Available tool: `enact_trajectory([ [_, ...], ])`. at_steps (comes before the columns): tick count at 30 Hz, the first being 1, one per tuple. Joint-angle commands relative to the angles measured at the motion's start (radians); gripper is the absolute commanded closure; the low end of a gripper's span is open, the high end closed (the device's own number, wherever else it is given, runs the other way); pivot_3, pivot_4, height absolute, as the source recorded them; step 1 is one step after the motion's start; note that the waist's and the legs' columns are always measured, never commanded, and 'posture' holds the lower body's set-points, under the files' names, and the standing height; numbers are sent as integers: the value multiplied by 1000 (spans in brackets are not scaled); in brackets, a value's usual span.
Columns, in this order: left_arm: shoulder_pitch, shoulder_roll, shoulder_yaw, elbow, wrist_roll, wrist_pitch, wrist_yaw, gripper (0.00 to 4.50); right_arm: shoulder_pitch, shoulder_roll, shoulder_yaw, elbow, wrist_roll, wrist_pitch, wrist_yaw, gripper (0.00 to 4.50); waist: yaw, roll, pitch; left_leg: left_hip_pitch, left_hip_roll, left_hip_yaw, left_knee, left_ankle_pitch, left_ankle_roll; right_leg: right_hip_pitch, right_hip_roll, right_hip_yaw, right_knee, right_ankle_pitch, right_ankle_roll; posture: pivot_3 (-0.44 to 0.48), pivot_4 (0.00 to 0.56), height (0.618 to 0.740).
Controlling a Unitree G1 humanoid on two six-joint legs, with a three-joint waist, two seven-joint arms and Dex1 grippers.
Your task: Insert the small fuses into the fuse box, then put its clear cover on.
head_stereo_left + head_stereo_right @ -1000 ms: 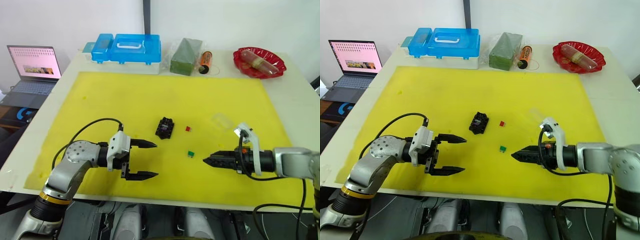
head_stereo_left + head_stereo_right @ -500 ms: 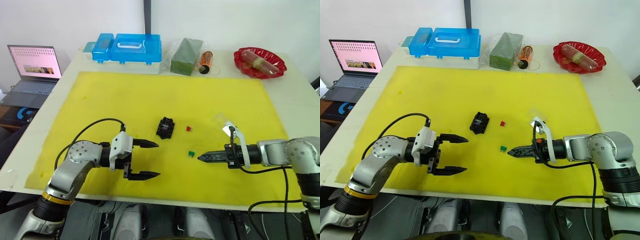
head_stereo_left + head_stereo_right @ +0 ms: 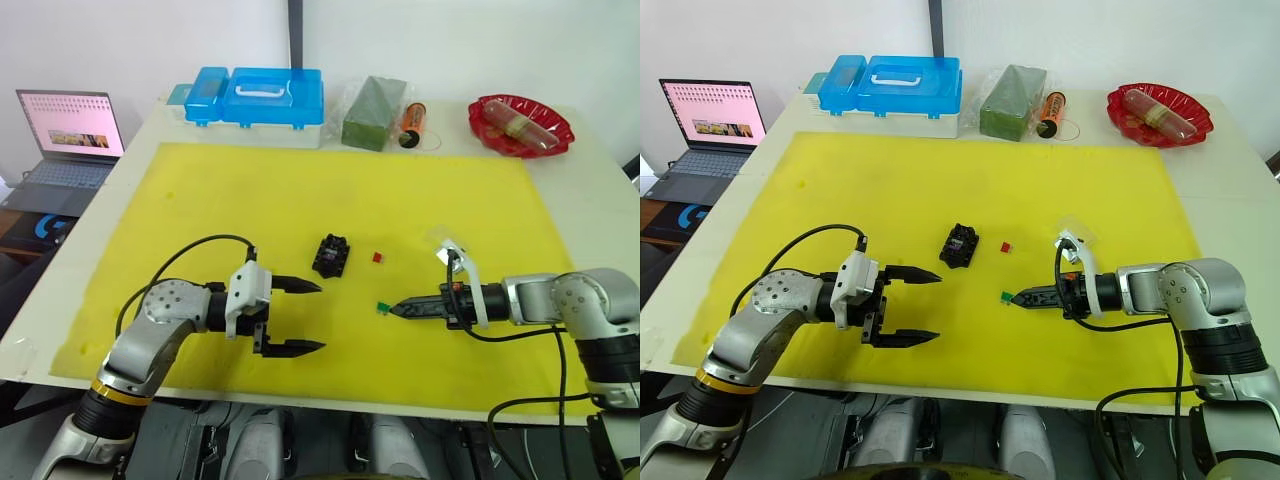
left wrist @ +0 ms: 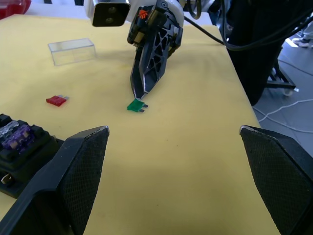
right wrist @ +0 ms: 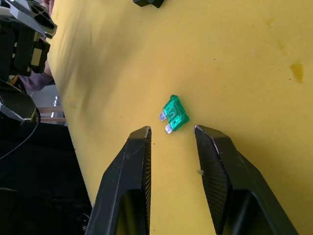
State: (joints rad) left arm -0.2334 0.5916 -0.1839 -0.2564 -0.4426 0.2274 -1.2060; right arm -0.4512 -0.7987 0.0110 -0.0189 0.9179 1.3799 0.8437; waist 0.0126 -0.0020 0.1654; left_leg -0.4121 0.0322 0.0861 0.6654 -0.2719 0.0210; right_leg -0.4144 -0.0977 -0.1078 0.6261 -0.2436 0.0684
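Right gripper (image 5: 168, 139): jaws slightly parted and empty, tips low over the yellow mat (image 3: 250, 190), just short of the green fuse (image 5: 175, 113), which lies flat between the lines of the two fingers.
Left gripper (image 3: 305, 317): jaws wide open, holding nothing, hovering near the front left of the mat, well apart from the fuses.
Fuse box (image 3: 331, 256): on the mat at mid-bench, left of the red fuse (image 3: 376, 257); the left wrist view shows a pale and a purplish piece already seated in its slots.
Clear cover (image 4: 71, 51): lying on the mat to the right of the red fuse, off the box.
Done so far: apparently two fuses are in.
Left to do: pick up and insert the green fuse, then the red one, then fit the cover.
Step in hand: likely closing on the green fuse.
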Motion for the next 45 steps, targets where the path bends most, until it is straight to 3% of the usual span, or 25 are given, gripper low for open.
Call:
enact_trajectory([
  [1, -13, 2, -3, -24, -2, -11, -9, 0, -25, 18, -3, 19, -20, -16, 12, 3074, 0, 0, 0, 0, 0, 0, 0, 0, 0, 0, 0, 0, 0, 0, 0, 0, 150, 740],
  [15, -13, 3, -3, -33, 2, -4, -8, 0, -50, 80, 18, 63, -74, -19, 19, 3074, -3, 0, 0, 1, 0, 0, 0, 0, 0, 0, 0, 0, 2, 0, 0, 0, 150, 740],
  [17, -15, 2, -2, -35, 0, 0, -6, 0, -43, 77, 30, 59, -92, -31, 24, 3387, -3, 0, 0, 1, 0, 0, 0, 0, 0, 0, 0, 0, 2, 0, 0, 0, 150, 740],
  [21, -15, 7, -5, -30, 12, -8, -8, 0, -24, 63, 73, 35, -144, -81, 40, 4468, -3, -1, 0, 2, 0, 0, 0, 0, 0, 0, 0, 0, 2, 0, 0, 0, 150, 740],
  [28, -16, 7, 16, -10, 13, -20, -12, 0, -51, 55, 26, -4, -130, -70, 49, 4468, -4, -1, -1, 2, 0, 0, 0, 0, 0, 1, 0, 0, 2, 0, 0, 0, 150, 740],
  [35, -38, 8, 131, 43, -35, 11, 44, 0, -204, 45, -90, -191, -57, 52, -41, 4468, -3, 0, 0, 2, 0, 1, 0, 0, 0, -1, 0, 0, 3, 0, 0, 0, 150, 740],
  [41, -161, -75, 177, 177, -37, 52, 171, 0, -404, 145, 22, -223, -232, -87, -218, 4468, 0, 0, 0, 1, 0, 0, 0, 0, 0, -1, 0, 0, 4, 0, 0, 0, 150, 740],
  [45, -195, -123, 156, 210, -18, 64, 203, 0, -447, 147, 142, -177, -346, -219, -199, 4468, 0, -1, 0, 0, -1, 1, 0, 0, 0, -1, -1, 0, 3, 1, 2, 0, 150, 740],
])
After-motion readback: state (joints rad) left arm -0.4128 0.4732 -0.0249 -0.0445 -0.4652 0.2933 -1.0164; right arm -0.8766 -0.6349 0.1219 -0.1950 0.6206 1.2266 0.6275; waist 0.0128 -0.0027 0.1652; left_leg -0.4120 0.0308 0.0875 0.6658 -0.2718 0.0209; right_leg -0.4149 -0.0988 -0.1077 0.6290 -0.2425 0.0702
